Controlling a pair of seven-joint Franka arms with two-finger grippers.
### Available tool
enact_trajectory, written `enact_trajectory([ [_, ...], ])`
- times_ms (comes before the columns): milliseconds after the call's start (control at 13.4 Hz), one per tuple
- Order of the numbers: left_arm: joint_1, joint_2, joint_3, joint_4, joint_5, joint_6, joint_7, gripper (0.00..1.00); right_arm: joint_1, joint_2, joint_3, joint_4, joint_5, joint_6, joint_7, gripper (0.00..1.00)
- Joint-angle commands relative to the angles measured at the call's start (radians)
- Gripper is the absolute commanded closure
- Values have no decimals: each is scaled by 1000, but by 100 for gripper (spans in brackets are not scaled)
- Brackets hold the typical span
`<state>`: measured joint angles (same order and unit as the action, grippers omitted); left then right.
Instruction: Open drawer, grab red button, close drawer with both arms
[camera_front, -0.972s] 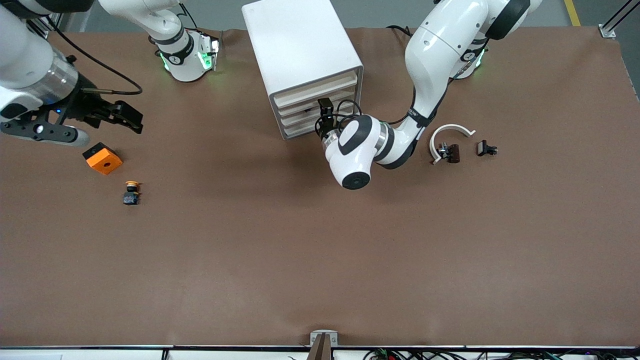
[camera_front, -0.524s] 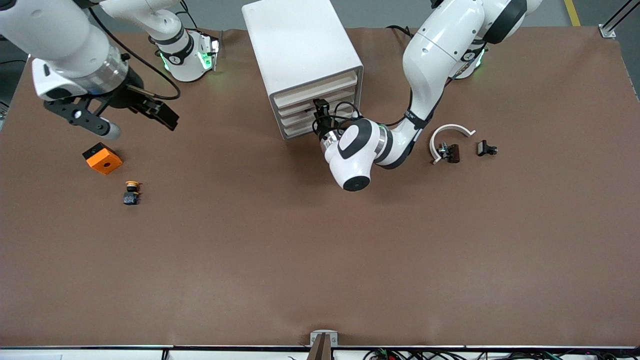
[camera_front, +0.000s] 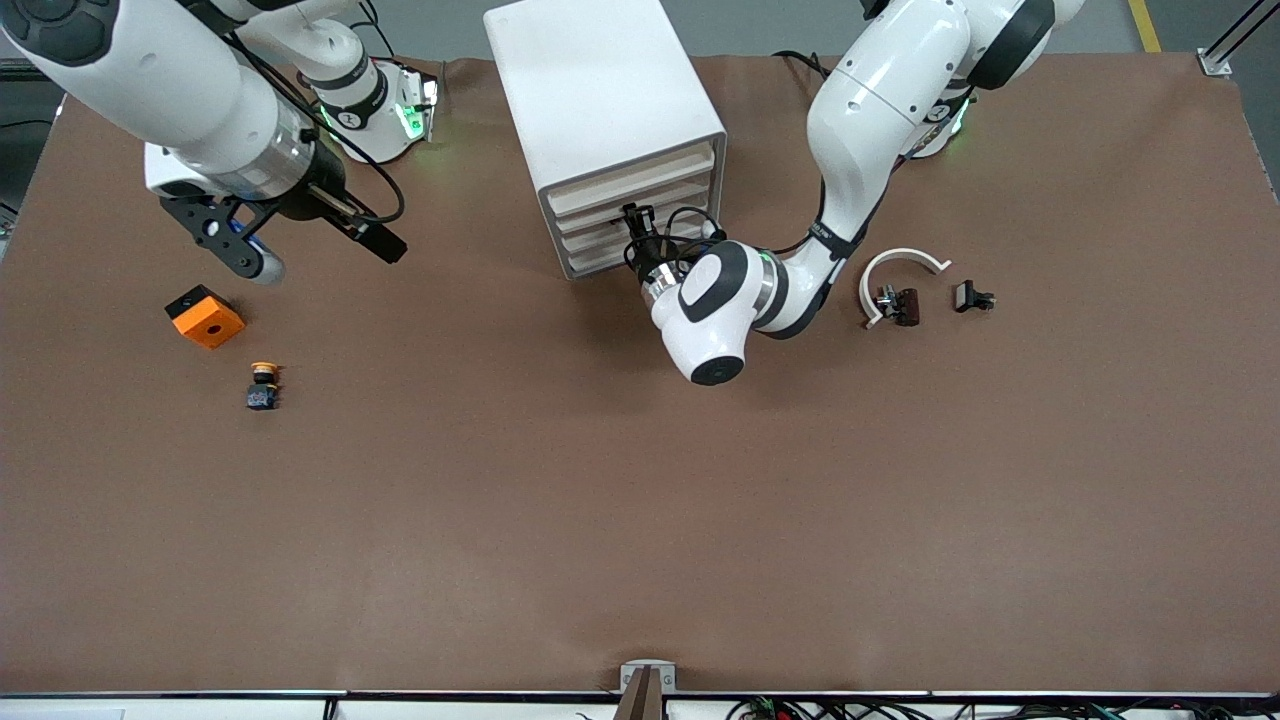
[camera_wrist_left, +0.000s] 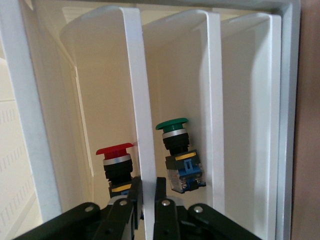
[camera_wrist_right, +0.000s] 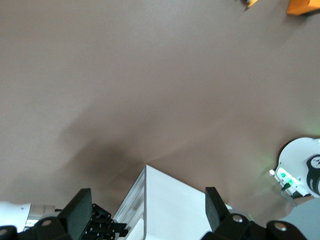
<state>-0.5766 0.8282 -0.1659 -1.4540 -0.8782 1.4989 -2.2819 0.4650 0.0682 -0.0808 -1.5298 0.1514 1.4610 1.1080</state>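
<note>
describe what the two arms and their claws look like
Both arms are glossy white, rounded segments with black bands at the joints. The right arm has a silver wrist ring and a looping black cable; the left arm carries cables too. Each claw, right claw and left claw, is black, two-fingered.

Front view: bright, even overhead light on the matte brown paper-covered worktop (camera_front: 640, 500), no glare; soft diffuse shadow at centre frame under the white jointed left arm (camera_front: 850, 130); faint shadow beside the white drawer cabinet (camera_front: 600, 100); focus sharp throughout.

Left wrist view: warm, cream-toned interior, evenly lit, slightly soft; dark foreground at lower frame out of focus.

Right wrist view: dimmer, greyish-brown cast; broad soft shadows fan across centre frame; green indicator glow at lower right.
</note>
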Motion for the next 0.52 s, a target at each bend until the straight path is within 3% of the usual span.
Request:
enact_trajectory([
  [0, 3, 19, 11, 17, -19, -6, 9, 96, 12, 15, -8, 19, 33, -10, 52, 0],
  [449, 79, 23, 14, 30, -27, -3, 9, 96, 70, 57, -10, 26, 25, -5, 160, 0],
])
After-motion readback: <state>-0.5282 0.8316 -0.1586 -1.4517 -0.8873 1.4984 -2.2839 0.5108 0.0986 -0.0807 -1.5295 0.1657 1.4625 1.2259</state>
